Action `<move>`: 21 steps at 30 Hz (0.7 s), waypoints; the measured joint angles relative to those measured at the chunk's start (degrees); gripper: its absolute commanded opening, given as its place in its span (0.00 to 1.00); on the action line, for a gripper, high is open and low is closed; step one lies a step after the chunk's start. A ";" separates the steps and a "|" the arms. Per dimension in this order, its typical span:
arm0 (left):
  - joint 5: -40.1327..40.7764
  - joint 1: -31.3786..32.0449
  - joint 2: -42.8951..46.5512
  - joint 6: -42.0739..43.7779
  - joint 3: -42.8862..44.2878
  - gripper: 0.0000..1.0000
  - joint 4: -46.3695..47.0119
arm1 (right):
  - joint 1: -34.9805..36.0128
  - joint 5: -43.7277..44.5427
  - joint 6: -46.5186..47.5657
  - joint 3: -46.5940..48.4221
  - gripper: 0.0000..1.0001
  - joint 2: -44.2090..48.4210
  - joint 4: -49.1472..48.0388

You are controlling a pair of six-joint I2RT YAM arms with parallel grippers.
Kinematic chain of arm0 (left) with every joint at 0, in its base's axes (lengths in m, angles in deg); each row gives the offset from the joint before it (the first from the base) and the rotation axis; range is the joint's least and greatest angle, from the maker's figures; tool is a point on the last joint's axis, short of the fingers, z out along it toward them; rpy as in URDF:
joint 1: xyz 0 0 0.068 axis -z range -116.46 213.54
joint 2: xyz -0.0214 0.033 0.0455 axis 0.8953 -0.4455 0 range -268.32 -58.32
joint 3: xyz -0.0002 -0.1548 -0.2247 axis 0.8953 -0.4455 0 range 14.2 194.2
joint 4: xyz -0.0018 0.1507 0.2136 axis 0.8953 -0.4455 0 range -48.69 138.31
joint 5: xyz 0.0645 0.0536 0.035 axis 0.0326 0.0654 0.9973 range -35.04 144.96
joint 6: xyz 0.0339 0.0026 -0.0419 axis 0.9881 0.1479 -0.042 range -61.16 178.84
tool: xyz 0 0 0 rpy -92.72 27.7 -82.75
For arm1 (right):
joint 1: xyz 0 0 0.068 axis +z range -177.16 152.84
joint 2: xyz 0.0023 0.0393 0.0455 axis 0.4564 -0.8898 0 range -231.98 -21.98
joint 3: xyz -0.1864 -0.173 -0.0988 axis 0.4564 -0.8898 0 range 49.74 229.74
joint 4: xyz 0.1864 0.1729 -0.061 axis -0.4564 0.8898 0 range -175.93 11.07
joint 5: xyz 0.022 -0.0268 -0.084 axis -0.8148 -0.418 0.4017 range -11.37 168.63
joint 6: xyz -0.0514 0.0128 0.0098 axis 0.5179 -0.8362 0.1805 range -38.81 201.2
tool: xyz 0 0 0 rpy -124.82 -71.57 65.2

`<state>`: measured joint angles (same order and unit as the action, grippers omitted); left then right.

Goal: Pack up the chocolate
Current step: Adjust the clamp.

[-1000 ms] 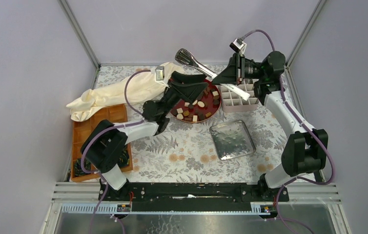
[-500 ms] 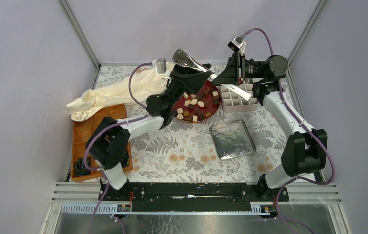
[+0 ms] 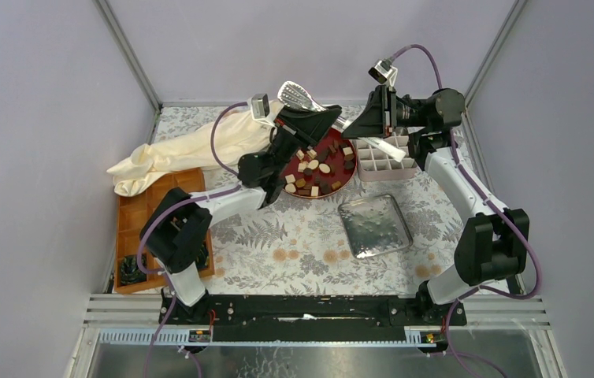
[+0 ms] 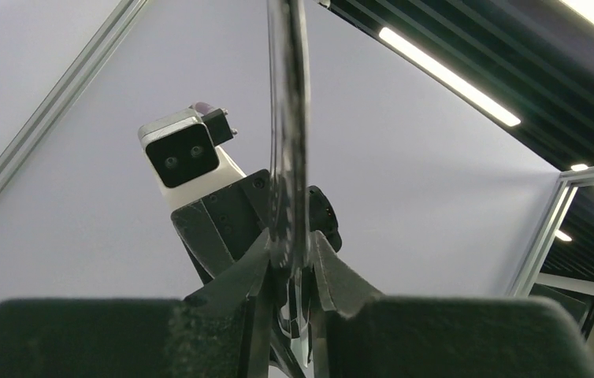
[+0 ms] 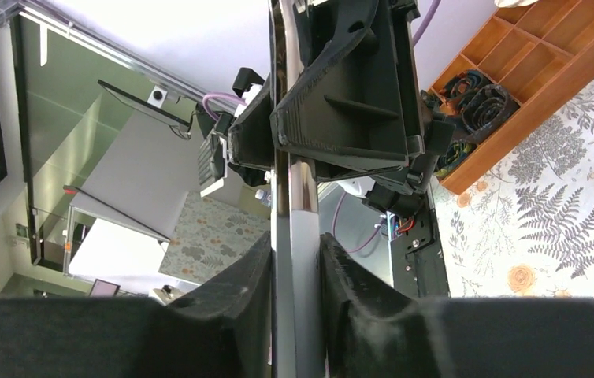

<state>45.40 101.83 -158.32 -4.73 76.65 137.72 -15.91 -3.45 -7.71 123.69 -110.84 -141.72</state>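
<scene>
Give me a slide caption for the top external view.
Right end effector grips metal tongs, left end effector alongside, above the chocolate.

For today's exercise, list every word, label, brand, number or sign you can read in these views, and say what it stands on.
None can be read.
The tongs, red plate, white grid tray and wooden box show no print.
The small stickers on the base rail are too small to read.

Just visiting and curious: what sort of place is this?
Likely a robot test cell: a left arm and right arm bolted to a table, inside plain walls on a metal frame.
</scene>
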 measured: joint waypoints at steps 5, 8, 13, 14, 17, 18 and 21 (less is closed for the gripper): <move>1.25 0.07 0.00 0.00 -1.18 0.00 -0.20 | 0.07 -0.79 2.99 0.15 0.61 0.00 2.21; 2.82 0.28 0.02 -0.07 -2.80 0.00 -0.55 | 0.17 -2.25 4.39 0.79 0.70 0.00 2.89; 4.76 0.35 1.38 -0.96 -4.57 0.00 -2.05 | 0.44 -4.44 5.07 1.97 0.77 -0.42 1.68; 4.98 0.35 1.62 -1.11 -4.74 0.00 -2.10 | 0.46 -4.63 4.66 2.14 0.79 -0.66 0.79; 5.66 0.35 2.32 -1.49 -5.27 0.00 -2.56 | 0.48 -5.97 0.90 3.89 0.84 -2.67 -4.90; 5.81 0.35 2.51 -1.57 -5.40 0.00 -2.60 | 0.50 -6.27 -1.77 5.05 0.86 -3.98 -8.44; 5.97 0.35 3.10 -1.95 -5.73 0.00 -2.60 | 0.22 -6.75 -11.34 9.70 0.89 -8.90 -20.57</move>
<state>51.36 102.18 -155.22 -6.67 70.93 135.11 -15.69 -10.21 -19.05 133.39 -119.73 -162.28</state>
